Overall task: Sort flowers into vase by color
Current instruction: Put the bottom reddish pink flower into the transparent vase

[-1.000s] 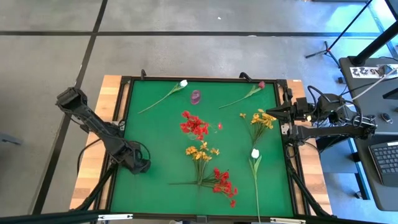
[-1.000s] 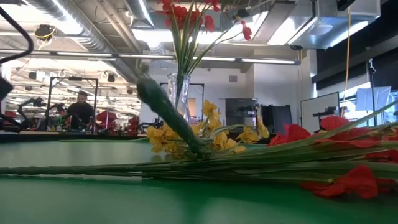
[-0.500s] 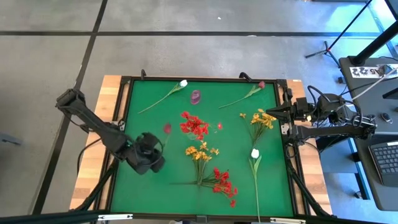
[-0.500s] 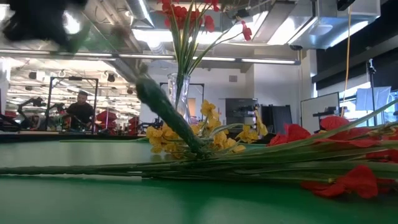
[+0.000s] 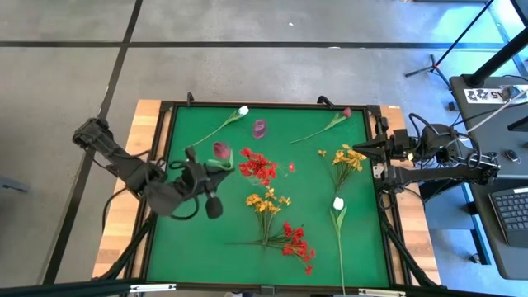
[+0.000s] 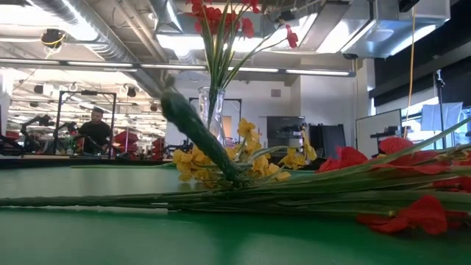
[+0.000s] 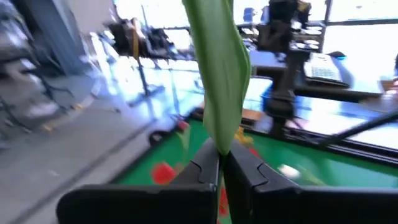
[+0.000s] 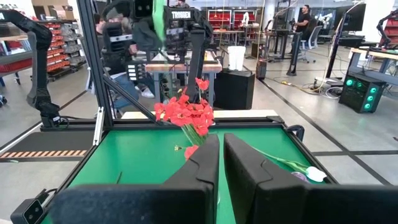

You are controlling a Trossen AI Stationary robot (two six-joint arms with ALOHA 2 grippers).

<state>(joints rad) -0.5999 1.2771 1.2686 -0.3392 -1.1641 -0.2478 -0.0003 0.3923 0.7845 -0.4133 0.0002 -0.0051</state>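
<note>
The green mat covers the table top, w/ a black frame around it and wooden edge showing at the side. Floor is grey concrete w/ a dark line across. A keyboard lies on a desk near the table. In the low view a person sits far behind, under ceiling light strips. A white bin stands in the room.

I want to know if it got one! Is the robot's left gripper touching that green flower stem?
Touching. The left wrist view shows the left gripper shut on the dark red-pink bud's green stem.
</note>
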